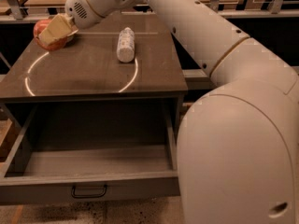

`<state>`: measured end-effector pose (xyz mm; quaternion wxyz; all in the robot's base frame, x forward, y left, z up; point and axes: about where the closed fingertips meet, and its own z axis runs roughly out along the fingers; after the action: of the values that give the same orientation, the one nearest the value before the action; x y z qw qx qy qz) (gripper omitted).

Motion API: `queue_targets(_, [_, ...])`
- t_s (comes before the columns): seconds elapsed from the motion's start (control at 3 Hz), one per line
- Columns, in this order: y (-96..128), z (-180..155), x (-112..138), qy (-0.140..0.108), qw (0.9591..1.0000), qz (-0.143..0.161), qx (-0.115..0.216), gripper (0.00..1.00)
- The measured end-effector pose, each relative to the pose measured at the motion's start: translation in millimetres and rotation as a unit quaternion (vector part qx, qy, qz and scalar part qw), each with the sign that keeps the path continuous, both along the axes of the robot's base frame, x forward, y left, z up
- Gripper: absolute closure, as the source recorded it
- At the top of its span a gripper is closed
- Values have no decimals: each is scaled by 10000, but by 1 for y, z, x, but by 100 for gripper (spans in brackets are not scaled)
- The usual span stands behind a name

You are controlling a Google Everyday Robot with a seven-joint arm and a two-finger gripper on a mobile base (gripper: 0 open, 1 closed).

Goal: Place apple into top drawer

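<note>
The red apple (41, 28) is at the back left corner of the cabinet top, partly covered by my gripper (52, 31). The tan fingers (58, 26) are closed around the apple, one across its front. My white arm reaches in from the right over the top. The top drawer (46, 186) is pulled open below the cabinet top. Its inside shows nothing in it, and its dark bail handle (88, 191) sits at the centre of the front panel.
A white cylindrical bottle (125, 44) lies on its side on the brown cabinet top (93, 73), right of the apple. A bright light ring shows on the top. My large white arm body (233, 153) fills the right side. Shelves stand behind.
</note>
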<state>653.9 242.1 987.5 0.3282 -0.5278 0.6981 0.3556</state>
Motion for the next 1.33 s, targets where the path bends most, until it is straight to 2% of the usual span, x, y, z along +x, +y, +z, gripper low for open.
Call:
queue_targets(0.33, [4, 7, -34, 79, 9998, 137, -145, 100])
queue_targets(0.67, [3, -4, -81, 307, 9976, 267, -552, 100])
queue_targets(1.0, [-10, -34, -131, 672, 9922, 275, -1013, 100])
queue_targets(1.33, [-27, -82, -167, 1013, 9818, 307, -1578, 100])
